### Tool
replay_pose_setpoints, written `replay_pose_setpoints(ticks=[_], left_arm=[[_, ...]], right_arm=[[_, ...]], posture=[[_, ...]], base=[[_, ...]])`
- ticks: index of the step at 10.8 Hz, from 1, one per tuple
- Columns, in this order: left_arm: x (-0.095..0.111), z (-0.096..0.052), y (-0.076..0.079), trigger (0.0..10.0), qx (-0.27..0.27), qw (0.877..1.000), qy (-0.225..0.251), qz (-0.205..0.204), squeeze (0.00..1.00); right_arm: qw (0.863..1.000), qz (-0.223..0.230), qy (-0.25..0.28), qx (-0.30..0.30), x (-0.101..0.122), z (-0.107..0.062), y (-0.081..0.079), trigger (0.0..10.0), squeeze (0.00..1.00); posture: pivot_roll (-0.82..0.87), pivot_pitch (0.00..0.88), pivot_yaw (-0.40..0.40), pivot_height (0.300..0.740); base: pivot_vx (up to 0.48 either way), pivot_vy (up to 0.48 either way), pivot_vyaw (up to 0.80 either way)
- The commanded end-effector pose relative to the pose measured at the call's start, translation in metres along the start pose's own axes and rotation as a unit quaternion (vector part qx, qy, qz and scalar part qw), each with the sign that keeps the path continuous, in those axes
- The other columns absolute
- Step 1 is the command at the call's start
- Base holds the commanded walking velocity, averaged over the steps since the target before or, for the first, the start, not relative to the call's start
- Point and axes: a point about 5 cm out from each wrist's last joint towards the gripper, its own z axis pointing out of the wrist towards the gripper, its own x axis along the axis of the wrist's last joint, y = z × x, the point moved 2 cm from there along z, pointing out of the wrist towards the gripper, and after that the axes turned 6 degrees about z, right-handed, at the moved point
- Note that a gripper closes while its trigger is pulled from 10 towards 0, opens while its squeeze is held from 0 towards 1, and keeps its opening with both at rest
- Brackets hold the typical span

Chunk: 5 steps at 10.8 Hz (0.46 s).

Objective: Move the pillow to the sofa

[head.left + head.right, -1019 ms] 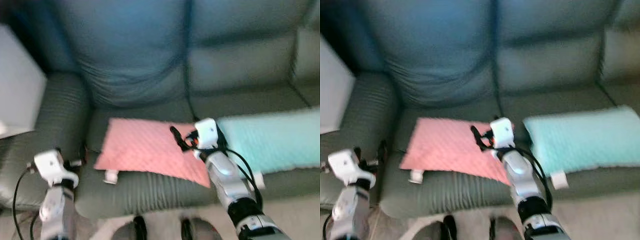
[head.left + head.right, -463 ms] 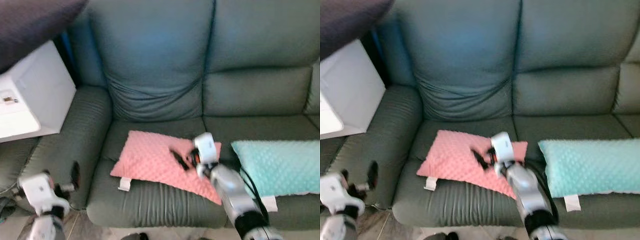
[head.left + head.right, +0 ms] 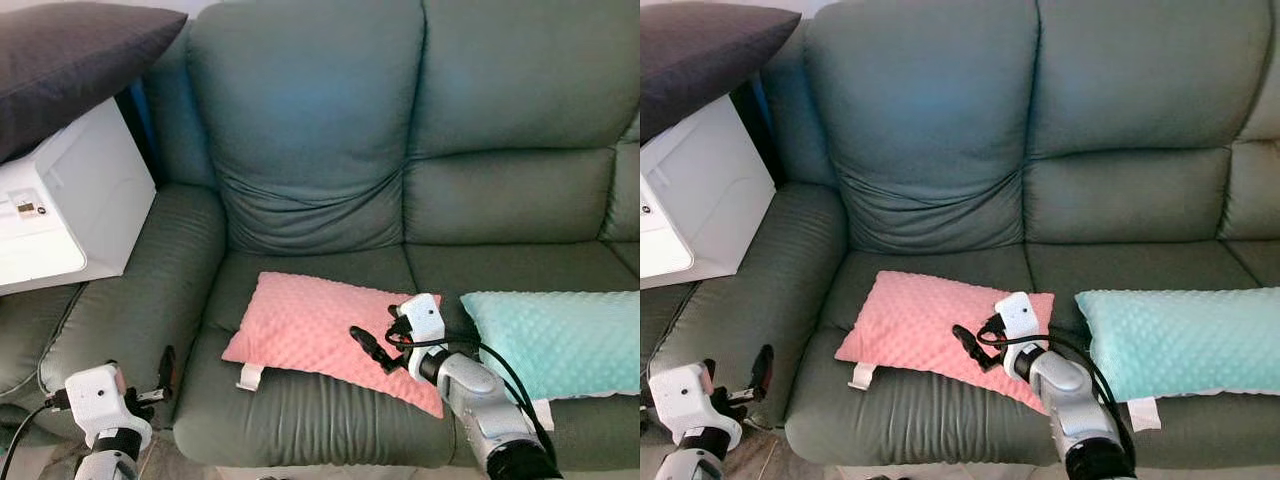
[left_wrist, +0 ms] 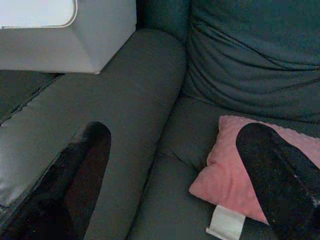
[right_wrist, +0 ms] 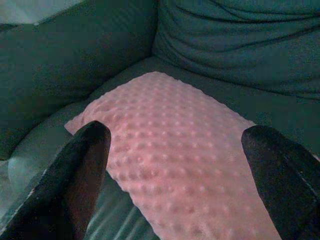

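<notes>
- The right claw hovered just above the pink dimpled fleece pillow, its two black fingers spread wide and gripping nothing; its wrist view looked down between them onto the nubbly pink fabric.
- The left claw was low at the front end of the sofa's left armrest, fingers likewise parted and empty, with the pillow's near corner showing past them in its wrist view.
- The pink pillow lay flat on the left seat cushion of the dark green leather sofa, its front edge near the cushion's lip and a white care label hanging off the left front corner.
- By that placement, the pillow seemed already to be on the sofa, so the task looked done or nearly so.
- The pillow looked light, soft and squashy. It would likely sag if lifted by one corner, and the plush cover should give the fingers good purchase.
- A pinch across a short edge or a bunched corner seemed the surest hold; the label looked too flimsy to trust.
- A long mint-green dimpled pillow lay on the right seat cushion, apart from the pink one.
- A white box-like appliance stood beside the armrest, with a dark grey cushion on top of it.
</notes>
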Motion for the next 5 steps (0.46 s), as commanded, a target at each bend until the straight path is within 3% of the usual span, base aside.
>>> replay_pose_setpoints(ticks=[1,5], left_arm=[[0.0017,-0.0006,-0.0019,10.0,-0.002,1.000,0.000,0.008,1.00],[0.0017,-0.0006,-0.0019,10.0,-0.002,1.000,0.000,0.008,1.00]], right_arm=[[1.000,-0.001,0.001,0.010,0.0011,0.0014,-0.0040,10.0,1.00],[1.000,-0.001,0.001,0.010,0.0011,0.0014,-0.0040,10.0,1.00]], posture=[[-0.15,0.058,0.096,0.740],[-0.15,0.058,0.096,0.740]], base=[[0.000,0.000,0.00],[0.000,0.000,0.00]])
